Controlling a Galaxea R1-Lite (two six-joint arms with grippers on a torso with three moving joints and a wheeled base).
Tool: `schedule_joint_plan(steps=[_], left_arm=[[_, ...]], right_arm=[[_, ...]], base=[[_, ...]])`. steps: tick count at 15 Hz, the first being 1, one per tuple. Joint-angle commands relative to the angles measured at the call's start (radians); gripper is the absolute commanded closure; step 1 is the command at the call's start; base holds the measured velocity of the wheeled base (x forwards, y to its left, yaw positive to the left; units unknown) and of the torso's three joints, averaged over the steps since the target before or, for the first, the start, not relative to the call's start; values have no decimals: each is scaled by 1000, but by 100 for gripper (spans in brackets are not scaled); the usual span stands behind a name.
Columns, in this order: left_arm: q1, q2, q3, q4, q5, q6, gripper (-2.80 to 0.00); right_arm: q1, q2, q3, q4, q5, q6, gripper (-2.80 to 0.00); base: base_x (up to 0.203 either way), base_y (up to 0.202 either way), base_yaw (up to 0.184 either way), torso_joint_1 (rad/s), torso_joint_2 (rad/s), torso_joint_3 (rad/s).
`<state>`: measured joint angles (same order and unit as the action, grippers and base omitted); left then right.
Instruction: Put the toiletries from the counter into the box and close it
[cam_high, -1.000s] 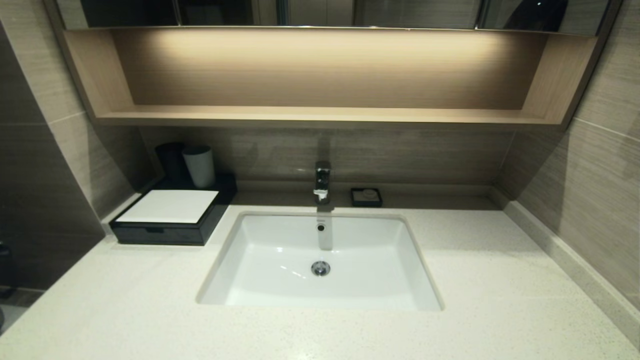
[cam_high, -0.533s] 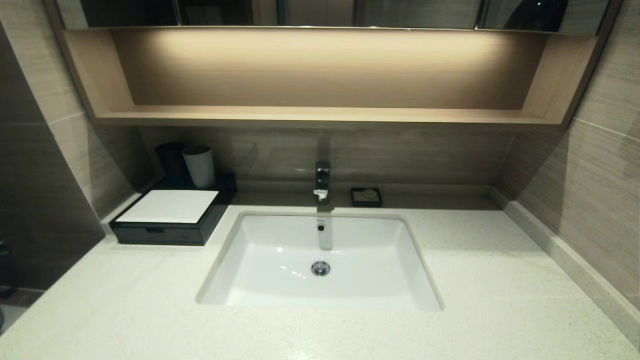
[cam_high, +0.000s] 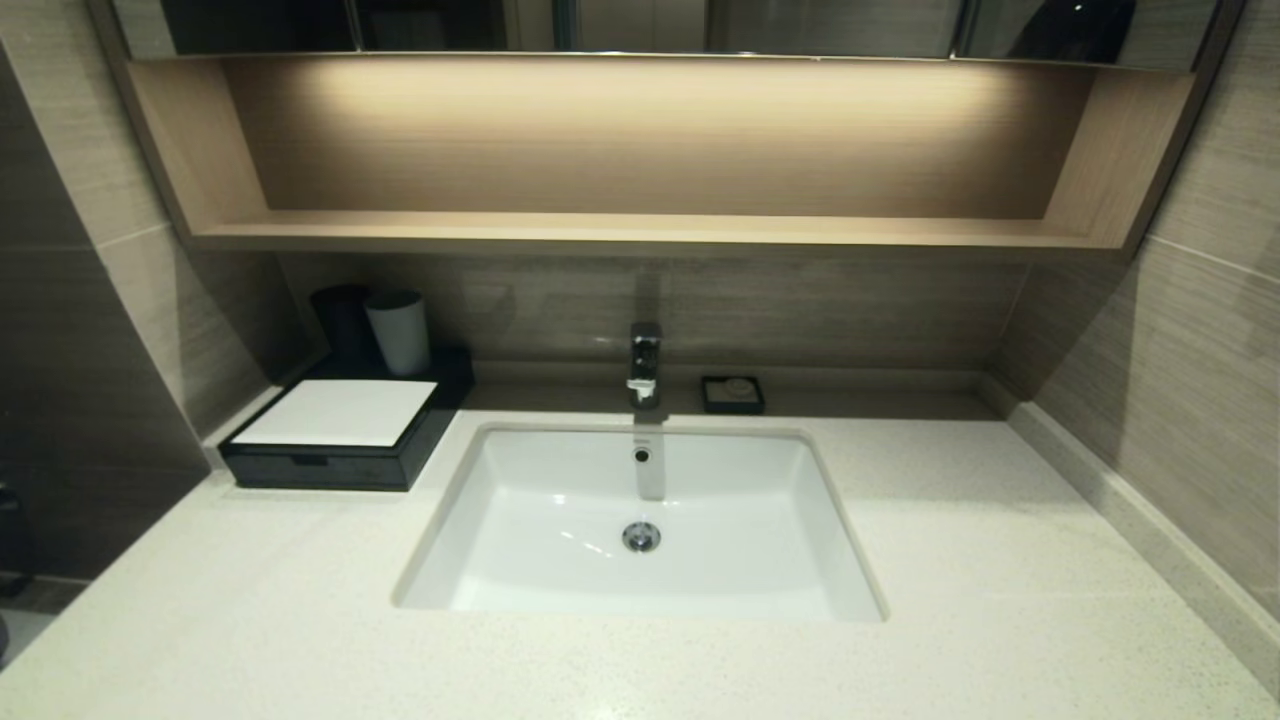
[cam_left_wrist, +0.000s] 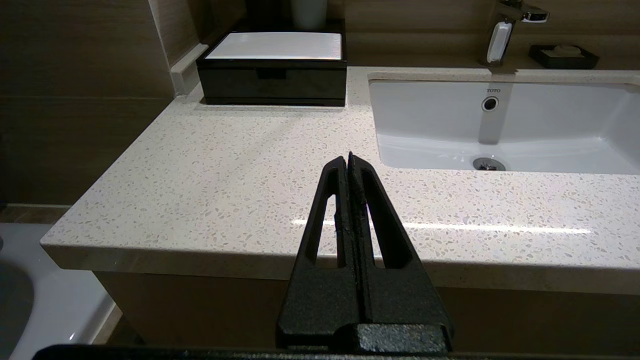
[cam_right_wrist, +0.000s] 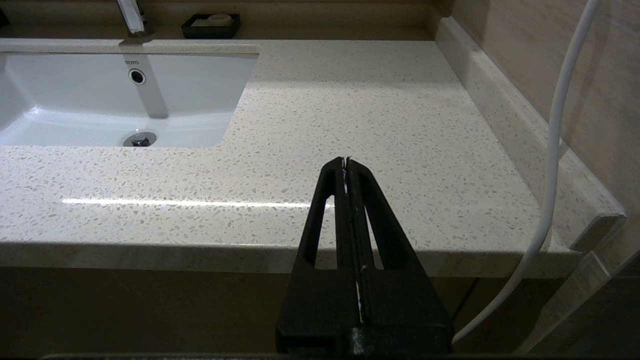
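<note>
Task appeared complete. The low black rectangular box with white top panel (cam_high: 345, 432) sat at the back left of the pale speckled stone surface (cam_high: 950, 560), drawer flush and closed. No toiletries were visible except the soap by the faucet and the two cups at the back left; any others presumably inside. Left end effector (cam_left_wrist: 348, 160) and right end effector (cam_right_wrist: 346, 162) hung off the front edge, fingers pressed together, empty. Nothing evidently remained.
</note>
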<state>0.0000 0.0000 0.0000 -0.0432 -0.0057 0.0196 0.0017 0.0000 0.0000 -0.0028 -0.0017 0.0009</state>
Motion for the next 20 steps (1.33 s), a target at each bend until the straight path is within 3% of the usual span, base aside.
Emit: schedule_joint_plan(steps=[1, 20], left_arm=[[0, 2, 20, -1, 0, 0, 0], [0, 2, 20, -1, 0, 0, 0]], right_arm=[[0, -1, 2, 0, 0, 1, 0], [0, -2, 2, 0, 0, -1, 0]], base=[[0, 0, 0, 0, 0, 0], [0, 0, 0, 0, 0, 0]])
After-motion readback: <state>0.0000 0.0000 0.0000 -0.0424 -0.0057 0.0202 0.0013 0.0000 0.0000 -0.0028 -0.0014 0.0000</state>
